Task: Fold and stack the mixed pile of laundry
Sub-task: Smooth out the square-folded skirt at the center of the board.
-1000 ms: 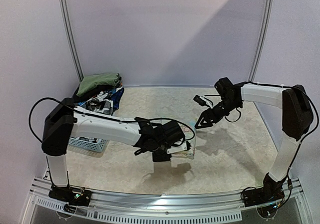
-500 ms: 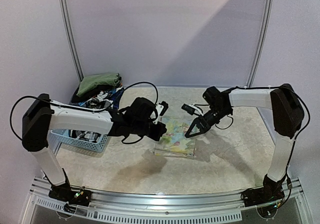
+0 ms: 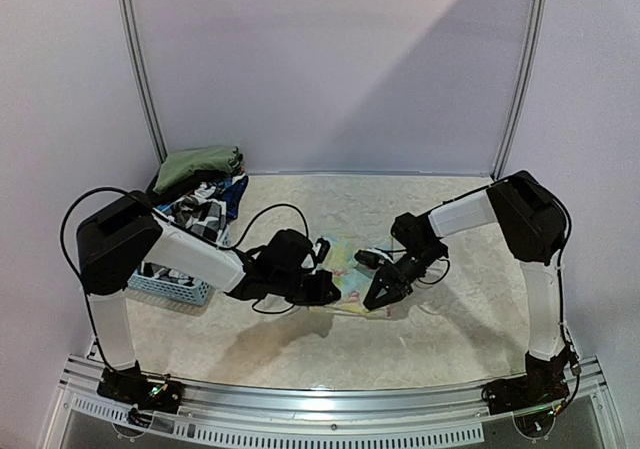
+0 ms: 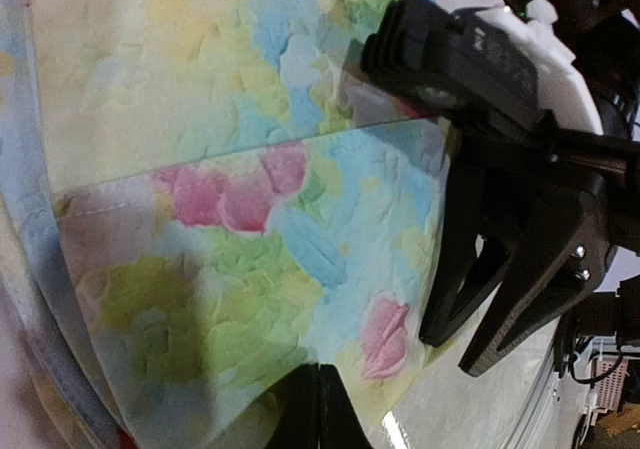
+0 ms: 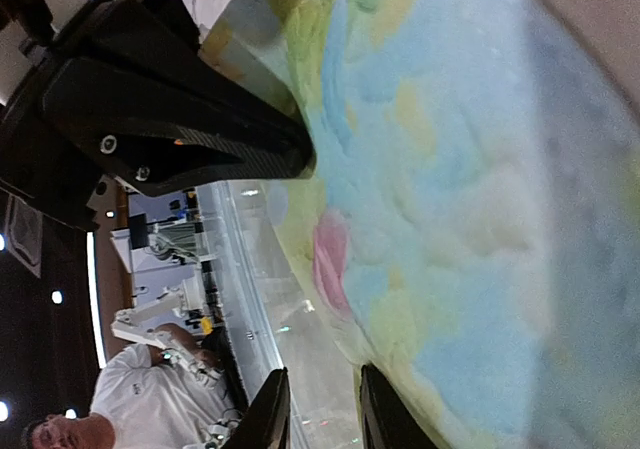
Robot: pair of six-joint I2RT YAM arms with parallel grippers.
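The pale floral cloth [image 3: 352, 264] lies flat on the table between the two arms, folded over with a hem line across it [image 4: 250, 249] [image 5: 470, 219]. My left gripper [image 3: 328, 289] [image 4: 318, 369] is shut, its tips touching the cloth's near edge; I see no cloth pinched between them. My right gripper [image 3: 378, 297] [image 5: 322, 369] is narrowly open at the cloth's near right edge, with bare table between its fingers. The rest of the mixed laundry pile sits in the basket at left: an olive-green piece [image 3: 198, 164], the checked shirt [image 3: 195, 211] and a dark blue piece [image 3: 236, 191].
The light blue perforated basket [image 3: 180, 287] stands at the left, close to my left arm. A metal rail [image 3: 320, 409] runs along the near table edge. Curved frame posts [image 3: 140, 69] rise at the back. A person [image 5: 150, 409] stands beyond the table.
The cloth, partly hidden by my left gripper a second ago, still lies flat. Both grippers have come toward its near edge. The left has shut and the right has narrowed.
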